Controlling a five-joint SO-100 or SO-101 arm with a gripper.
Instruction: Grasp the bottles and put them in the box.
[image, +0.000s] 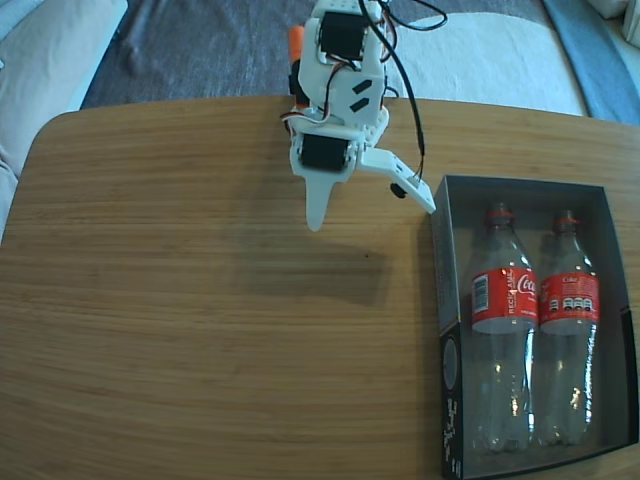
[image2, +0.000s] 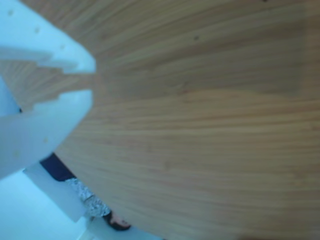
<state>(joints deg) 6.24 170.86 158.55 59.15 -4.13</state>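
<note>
Two clear bottles with red labels lie side by side inside the box (image: 442, 262), necks toward the far edge: one on the left (image: 503, 300), the other on the right (image: 569, 298). The box is a black-sided tray with a grey inside at the table's right end in the fixed view. My gripper (image: 315, 222) hangs above bare wood to the left of the box and holds nothing. In the wrist view its white fingers (image2: 60, 107) come in from the left, tips almost together with a thin slit between them (image2: 93, 80). The box and bottles are out of the wrist view.
The wooden table (image: 200, 300) has a rounded far-left corner. Beyond its far edge are a grey rug and pale cushions (image: 50, 50). A black cable (image: 405, 100) runs down the arm to the camera mount near the box's far-left corner.
</note>
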